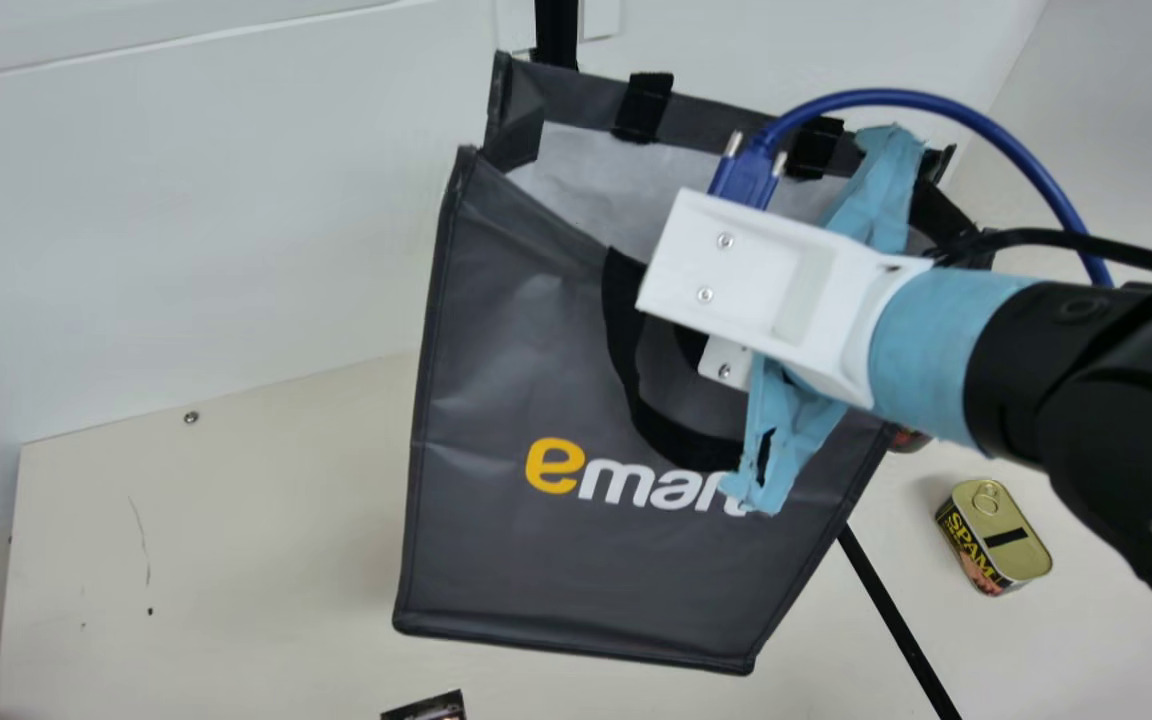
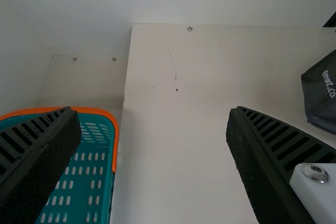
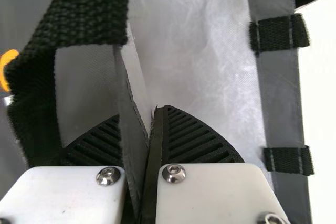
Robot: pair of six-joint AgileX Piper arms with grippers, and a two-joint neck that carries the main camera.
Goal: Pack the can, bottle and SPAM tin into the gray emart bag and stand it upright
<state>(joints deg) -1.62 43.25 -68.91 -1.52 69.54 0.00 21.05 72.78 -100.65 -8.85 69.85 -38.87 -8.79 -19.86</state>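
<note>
Table [image 1: 226, 540], cream, seen in main view (12 o'c. = top of that view). Gray emart bag [image 1: 526, 370], mid-view: body runs from mouth at approx. 12–1 o'c. to base at approx. 6–7 o'c.; outline skewed, so prob. tipped; base contact w/ table can't be told. R arm [image 1: 1086, 370] enters from 3–4 o'c. and is the nearer, w/ R gripper [image 3: 156, 110] at the mouth. Basket [image 2: 113, 129], teal w/ orange rim, by table edge in L wrist view. L gripper [image 2: 151, 110]: fingers wide apart, nothing btwn them.

R gripper: fingers closed to a narrow gap on the bag's front wall, one inside, one outside. Key relation: bag's body lies approx. 7 o'c. from this grip, so the next move prob. calls for R arm to level the base before letting go; risk: thin wall folds or bag topples.

Bag's look: dark matte panels, pale lining [image 3: 194, 51], black woven handle [image 1: 626, 370] looped down the front. SPAM tin [image 1: 1006, 540]: flat on table, approx. 4 o'c. of bag, well apart, long axis 11–5 o'c., gold lid up w/ ring pull [image 1: 985, 496]. Dark red piece [image 1: 908, 440], behind bag's 4 o'c. edge: ID can't be told.
</note>
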